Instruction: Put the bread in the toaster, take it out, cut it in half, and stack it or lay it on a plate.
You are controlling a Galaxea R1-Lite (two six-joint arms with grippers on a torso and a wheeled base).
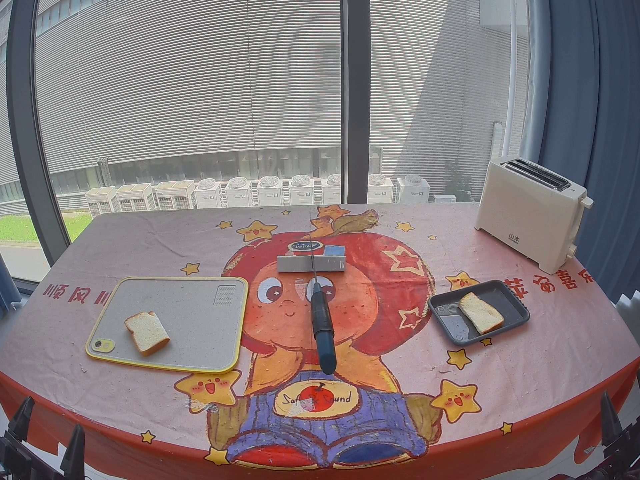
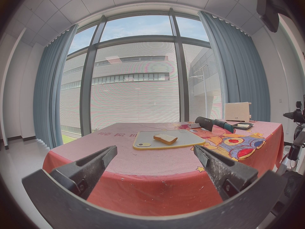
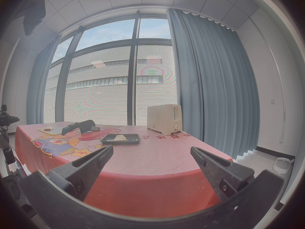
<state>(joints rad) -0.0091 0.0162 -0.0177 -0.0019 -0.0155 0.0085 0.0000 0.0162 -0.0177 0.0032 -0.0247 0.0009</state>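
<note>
Left tool [image 2: 155, 148]: jaws spread wide, nothing held. It sits low, off the near edge of the desk [image 1: 533, 375], well apart from the knife [image 1: 323, 328] and to its left. Right tool [image 3: 152, 148]: same state, spread wide, nothing gripped, off the near edge, well to the knife's right.

Knife is mid-desk with its dark handle toward me. The blade runs away from me into a grey stand [image 1: 311, 263] and looks to be on edge in the stand's slot.

Left of the knife: cutting board [image 1: 193, 301], grey with a yellow rim, flat on the desk, near the knife but not touching it. One bread slice [image 1: 147, 332] lies flat on the board, in the part farthest from the knife, beside the yellow corner tab.

Right of the knife: dark plate [image 1: 510, 305], rectangular and shallow, apart from the knife. The second slice [image 1: 480, 312] lies flat in it, roughly mid-plate.

Toaster [image 1: 530, 211]: right of the knife and farther from me, beyond the plate, close to the desk's far right edge. It's cream and upright, slots facing up. I can't tell what is inside the slots. Not touching the plate.

A pink cartoon cloth [image 1: 167, 248] covers the whole desk, with the knife lying over the printed face. Beyond the knife is the window [image 1: 200, 88], with a blue curtain [image 1: 587, 101] behind the toaster.
</note>
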